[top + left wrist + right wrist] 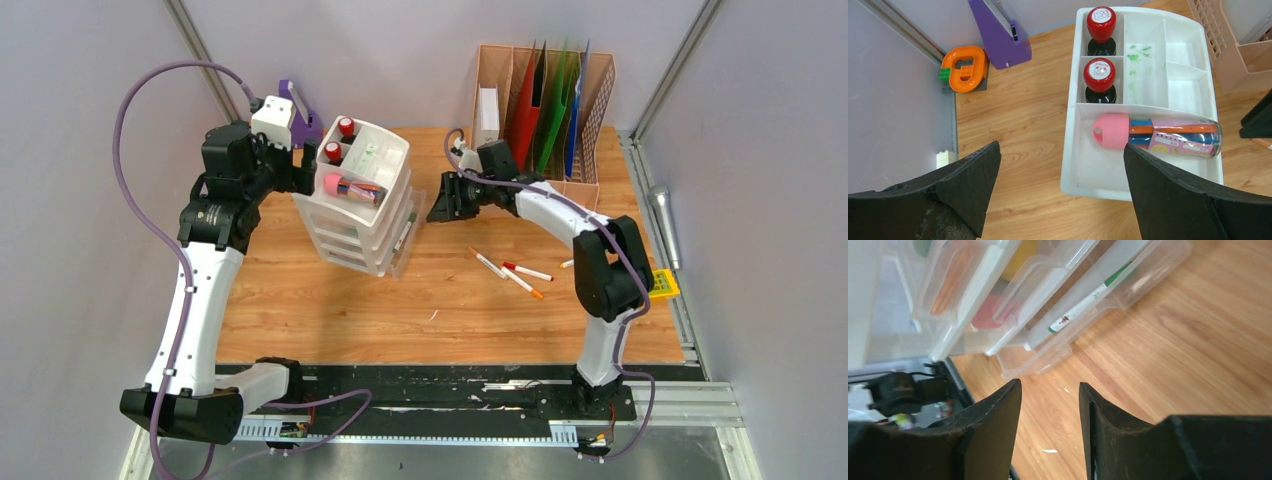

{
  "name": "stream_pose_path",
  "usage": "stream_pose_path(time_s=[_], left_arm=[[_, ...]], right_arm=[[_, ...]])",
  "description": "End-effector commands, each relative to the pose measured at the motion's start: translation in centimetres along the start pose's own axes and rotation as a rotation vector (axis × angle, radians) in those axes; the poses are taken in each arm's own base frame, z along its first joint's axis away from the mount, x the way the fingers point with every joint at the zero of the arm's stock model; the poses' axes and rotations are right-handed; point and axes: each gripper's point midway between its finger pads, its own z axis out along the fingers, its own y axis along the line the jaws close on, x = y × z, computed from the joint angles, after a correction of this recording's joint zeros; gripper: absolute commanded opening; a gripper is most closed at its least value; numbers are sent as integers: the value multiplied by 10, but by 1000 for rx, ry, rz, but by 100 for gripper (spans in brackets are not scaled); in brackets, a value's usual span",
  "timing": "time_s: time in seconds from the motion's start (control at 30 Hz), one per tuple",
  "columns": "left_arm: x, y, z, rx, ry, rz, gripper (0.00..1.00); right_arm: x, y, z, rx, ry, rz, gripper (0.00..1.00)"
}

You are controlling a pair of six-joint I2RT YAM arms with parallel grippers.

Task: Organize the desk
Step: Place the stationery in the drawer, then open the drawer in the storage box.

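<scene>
L gripper (1060, 150): jaws at full spread, nothing held; hovers above the white plastic drawer unit (350, 235) at 10 o'clock of the light-brown wood-grain desk (440, 300). The desk fills the top view centre, w/ a black rail along its 6 o'clock edge.

Unit's top tray: 2 red-capped black stamps (1101, 22), upright, in separate compartments; a clear bottle w/ pink cap (1168, 136) lies flat in the near compartment.

Purple stand (998, 35) and orange ring block (965, 67) sit at 11 o'clock, by the wall.

R gripper (1049, 385): jaws part-open, empty, low over the desk at 3 o'clock of the unit. A green-tipped white marker (1083, 302) lies in a clear drawer.

4 loose markers (505, 268) at 3 o'clock. Tan file rack (595, 110) at 1 o'clock.
</scene>
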Motion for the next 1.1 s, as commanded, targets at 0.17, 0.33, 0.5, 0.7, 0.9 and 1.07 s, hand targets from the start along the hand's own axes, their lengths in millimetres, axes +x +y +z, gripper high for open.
stream_pose_path(time_s=[0.17,0.33,0.5,0.7,0.9,1.07], left_arm=[[-17,1,-4,5,-71,22,100],[-18,5,-3,-11,-77,49,100],[-16,13,-3,-50,-64,79,100],[-13,16,-1,-63,-54,92,100],[-12,20,5,-83,-47,101,100],[-9,23,9,-99,-32,105,100]], right_arm=[[2,10,-17,47,-42,-521,44],[8,31,-2,-77,-65,-915,43],[10,39,10,-111,-50,-1184,53],[15,41,22,-80,8,-1351,65],[29,39,37,-42,77,-1542,70],[39,35,50,-32,128,-1644,72]])
